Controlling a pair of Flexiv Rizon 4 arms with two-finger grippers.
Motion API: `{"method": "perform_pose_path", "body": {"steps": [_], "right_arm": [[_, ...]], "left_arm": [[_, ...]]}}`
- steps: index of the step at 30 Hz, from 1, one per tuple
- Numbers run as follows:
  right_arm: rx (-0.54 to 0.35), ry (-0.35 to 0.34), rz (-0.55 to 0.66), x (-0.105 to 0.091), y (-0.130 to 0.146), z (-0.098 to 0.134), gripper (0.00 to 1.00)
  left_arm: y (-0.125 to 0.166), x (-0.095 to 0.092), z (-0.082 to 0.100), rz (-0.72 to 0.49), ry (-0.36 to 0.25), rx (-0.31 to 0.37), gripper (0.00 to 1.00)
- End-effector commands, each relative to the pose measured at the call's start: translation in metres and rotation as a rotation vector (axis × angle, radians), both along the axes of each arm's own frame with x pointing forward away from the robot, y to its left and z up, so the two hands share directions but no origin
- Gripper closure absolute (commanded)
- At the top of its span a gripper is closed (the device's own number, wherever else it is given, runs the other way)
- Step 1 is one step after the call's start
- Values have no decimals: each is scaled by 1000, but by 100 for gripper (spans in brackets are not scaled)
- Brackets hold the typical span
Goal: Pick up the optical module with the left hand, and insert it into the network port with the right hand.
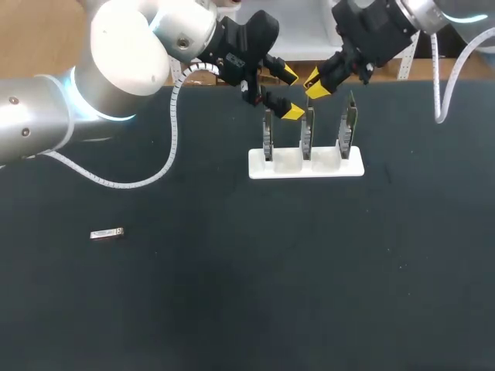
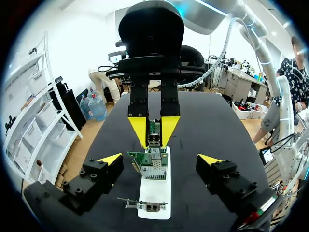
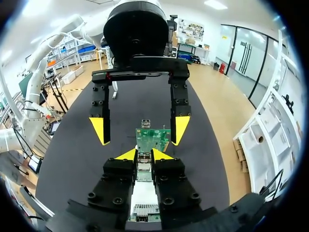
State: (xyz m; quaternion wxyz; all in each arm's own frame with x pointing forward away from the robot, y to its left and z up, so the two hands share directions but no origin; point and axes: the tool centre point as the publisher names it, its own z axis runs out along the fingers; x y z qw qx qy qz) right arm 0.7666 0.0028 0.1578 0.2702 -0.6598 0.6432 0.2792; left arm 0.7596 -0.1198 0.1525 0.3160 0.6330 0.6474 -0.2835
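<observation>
A second module (image 1: 107, 233) lies near left on the table (image 1: 232, 309). Far centre, the right gripper (image 1: 316, 85) clamps the optical module (image 3: 144, 171) at the middle network card (image 1: 308, 137). The left gripper (image 1: 290, 93) stands released beside it. Judged light, rigid and smooth, so grip its flat sides.

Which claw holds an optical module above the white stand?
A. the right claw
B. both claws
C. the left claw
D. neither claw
A: the right claw is closed on the optical module over the white stand, while the left claw is open and empty.
</observation>
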Motion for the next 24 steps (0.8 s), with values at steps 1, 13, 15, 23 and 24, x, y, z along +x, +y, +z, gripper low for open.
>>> {"method": "perform_pose_path", "body": {"steps": [1,13,15,23,24], "right_arm": [[10,3,0,1,-1,2,0],[90,-1,-30,-3,-18,16,0],[114,1,-33,-4,-23,18,0],[144,2,-26,-9,-35,18,22],[146,2,-26,-10,-36,18,53]], "left_arm": [[-1,2,1,-1,4,6,0],[-1,2,1,-1,4,6,0],[-1,2,1,-1,4,6,0],[-1,2,1,-1,4,6,0],[-1,2,1,-1,4,6,0]]}}
